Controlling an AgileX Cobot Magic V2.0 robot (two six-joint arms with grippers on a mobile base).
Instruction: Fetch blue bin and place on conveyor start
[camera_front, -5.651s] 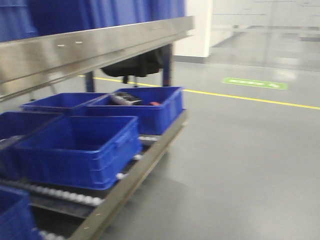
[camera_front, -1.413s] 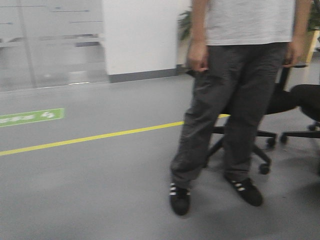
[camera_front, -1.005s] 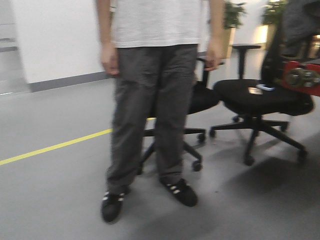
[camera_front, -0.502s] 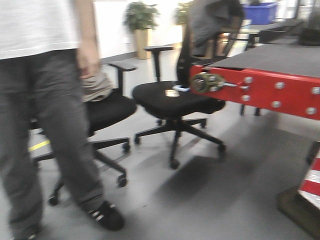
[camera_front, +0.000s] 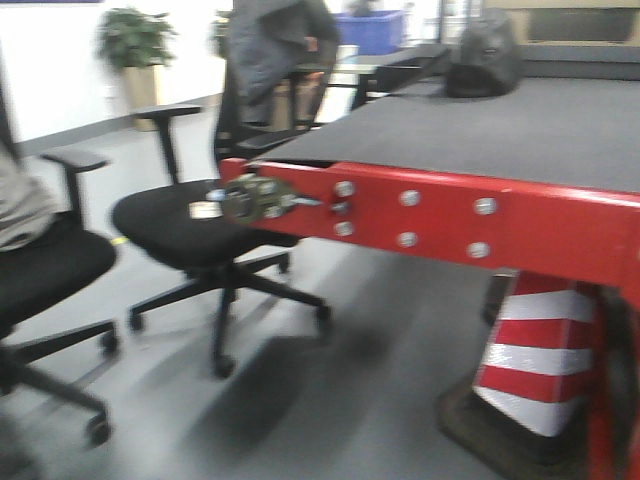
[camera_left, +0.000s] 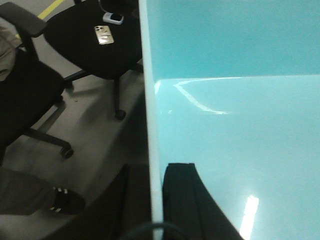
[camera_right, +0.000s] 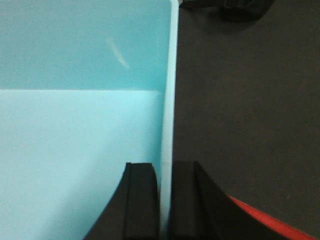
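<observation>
The pale cyan blue bin (camera_left: 235, 115) fills the right half of the left wrist view and also shows in the right wrist view (camera_right: 75, 125). My left gripper (camera_left: 156, 200) is shut on the bin's left rim, one finger inside, one outside. My right gripper (camera_right: 166, 200) is shut on its right rim the same way. The bin hangs between both grippers; its right side is above the conveyor start, a dark belt (camera_right: 240, 100) with a red frame (camera_right: 270, 225). In the front view the belt (camera_front: 500, 125) and red frame (camera_front: 440, 215) stand just ahead at the right. The bin and grippers are out of the front view.
Two black office chairs (camera_front: 200, 225) stand left of the conveyor; one (camera_left: 107, 42) has a phone on its seat. A red-white cone (camera_front: 535, 350) stands under the frame. A dark bag (camera_front: 482, 58) lies far along the belt. A person's shoe (camera_left: 62, 202) is at lower left.
The view has swung right from the blue-crate shelf past a standing person and the chairs. The red-framed conveyor is now close and fills the right half of the front view.
</observation>
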